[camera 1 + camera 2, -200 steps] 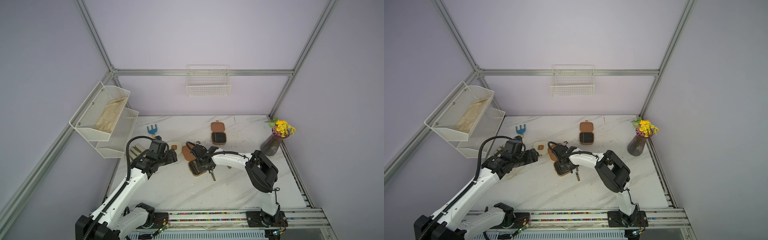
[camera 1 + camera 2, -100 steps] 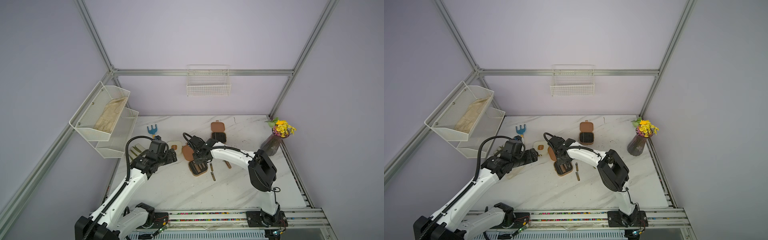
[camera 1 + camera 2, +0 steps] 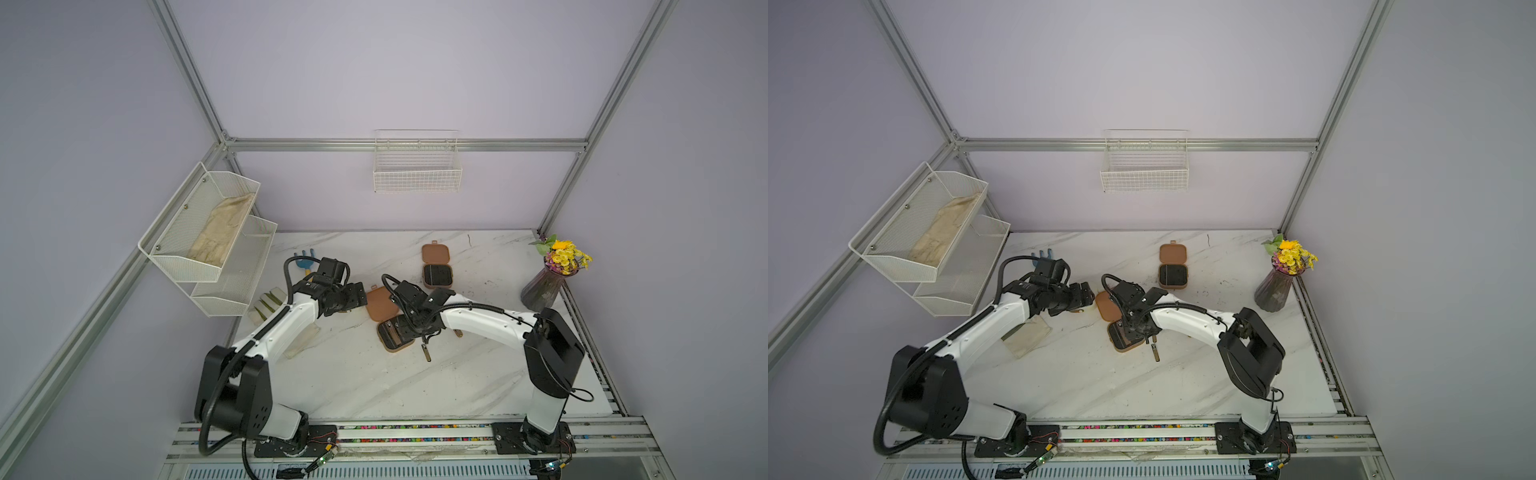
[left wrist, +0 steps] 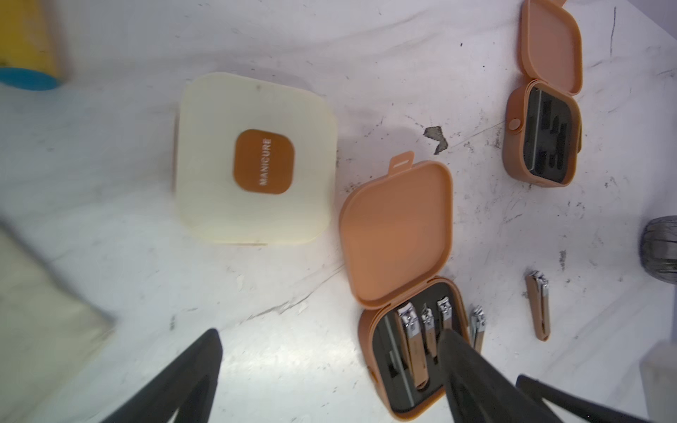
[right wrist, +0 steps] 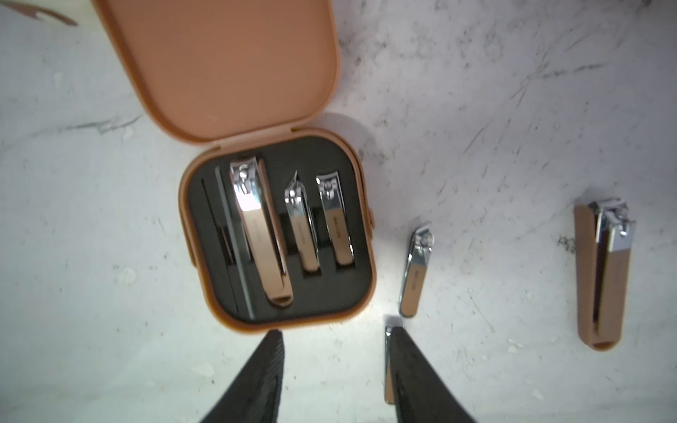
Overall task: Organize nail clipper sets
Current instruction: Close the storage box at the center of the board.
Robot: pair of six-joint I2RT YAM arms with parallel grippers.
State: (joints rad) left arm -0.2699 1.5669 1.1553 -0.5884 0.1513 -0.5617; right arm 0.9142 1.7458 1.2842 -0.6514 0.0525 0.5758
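Right end effector (image 5: 335, 332) is open, with nothing between the fingers (a thin bronze sliver sits against one finger, can't tell what it is). My guess for the next pick is the small silver-and-bronze metal clipper (image 5: 415, 271). It's flat on the white marble bench (image 5: 476, 110), just beside the open brown rounded-square case (image 5: 219, 66). It's ahead and a little to the right of the fingertips, long axis parallel to the three seated clippers (image 5: 256, 227), so the jaws would close across its width. Left end effector (image 4: 329, 332) is also open but out past the case's lid, so it's farther.

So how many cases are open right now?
2: the near brown case by the right gripper, the far brown case farther back. The cream case is shut.
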